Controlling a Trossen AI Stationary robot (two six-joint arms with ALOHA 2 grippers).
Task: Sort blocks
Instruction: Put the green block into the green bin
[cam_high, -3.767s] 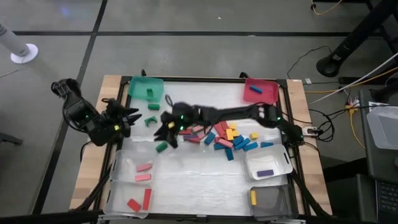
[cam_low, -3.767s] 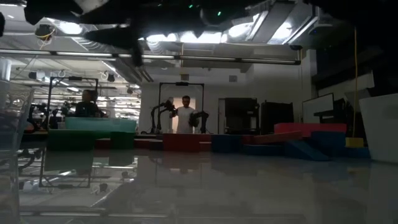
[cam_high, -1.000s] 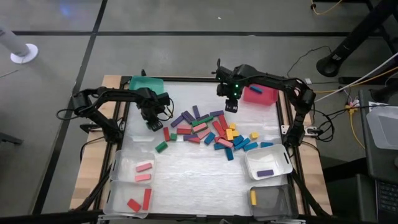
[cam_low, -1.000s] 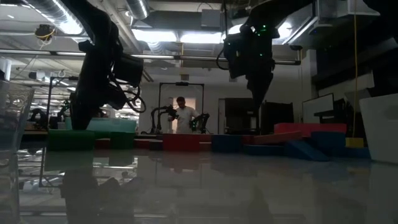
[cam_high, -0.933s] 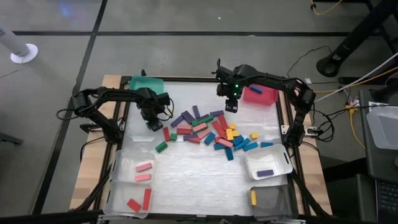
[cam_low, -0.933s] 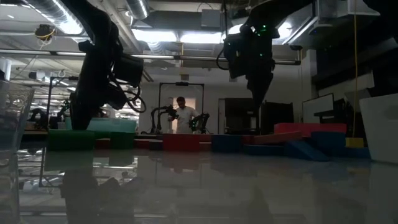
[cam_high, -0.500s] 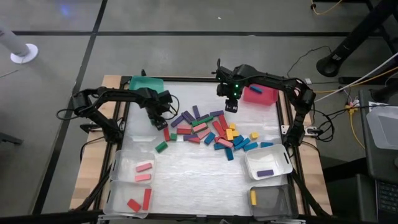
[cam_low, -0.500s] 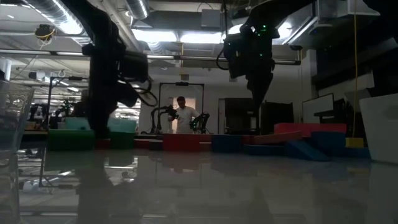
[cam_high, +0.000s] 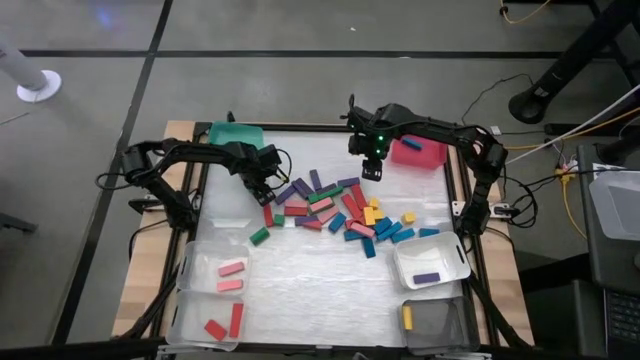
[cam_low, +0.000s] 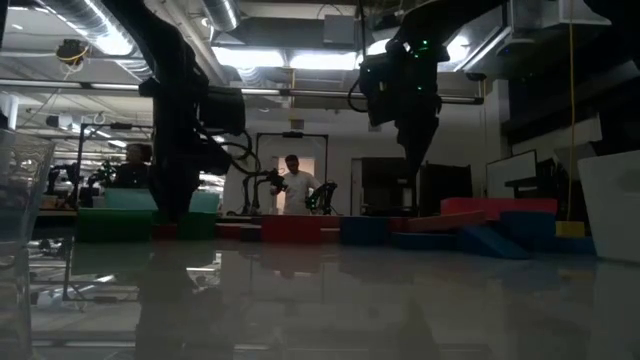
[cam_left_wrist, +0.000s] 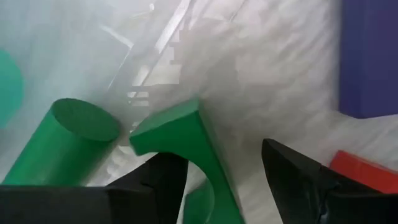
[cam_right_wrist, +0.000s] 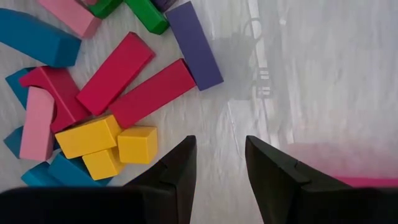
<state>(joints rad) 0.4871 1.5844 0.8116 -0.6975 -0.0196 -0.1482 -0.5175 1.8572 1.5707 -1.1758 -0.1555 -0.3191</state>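
Note:
The blocks (cam_high: 335, 210) lie in a loose pile mid-table: red, pink, blue, purple, yellow and green bars. My left gripper (cam_high: 262, 190) is low at the pile's left edge and open. In the left wrist view its fingers (cam_left_wrist: 224, 168) stand on either side of a green arch block (cam_left_wrist: 177, 140), which lies flat on the mat. A green cylinder (cam_left_wrist: 65, 140) lies beside it. My right gripper (cam_high: 368, 170) hangs open above bare mat between the pile and the red bin, with nothing between its fingers (cam_right_wrist: 221, 165). My left gripper straddles the green arch block (cam_left_wrist: 186, 134) from above, pointing down. The block lies close against one finger (cam_left_wrist: 158, 177). Whether that finger touches it, I cannot tell.
A green bin (cam_high: 235, 135) sits at the far left corner and a red bin (cam_high: 420, 150) with a blue block at the far right. A clear bin (cam_high: 200, 300) near left holds pink and red bars. A clear bin (cam_high: 430, 265) holds a purple bar, and a grey bin (cam_high: 432, 322) a yellow one.
My left gripper has moved a short way toward the table's right, up to the left edge of the pile, coming down low. My right arm has swung back from over the pile toward the red bin.

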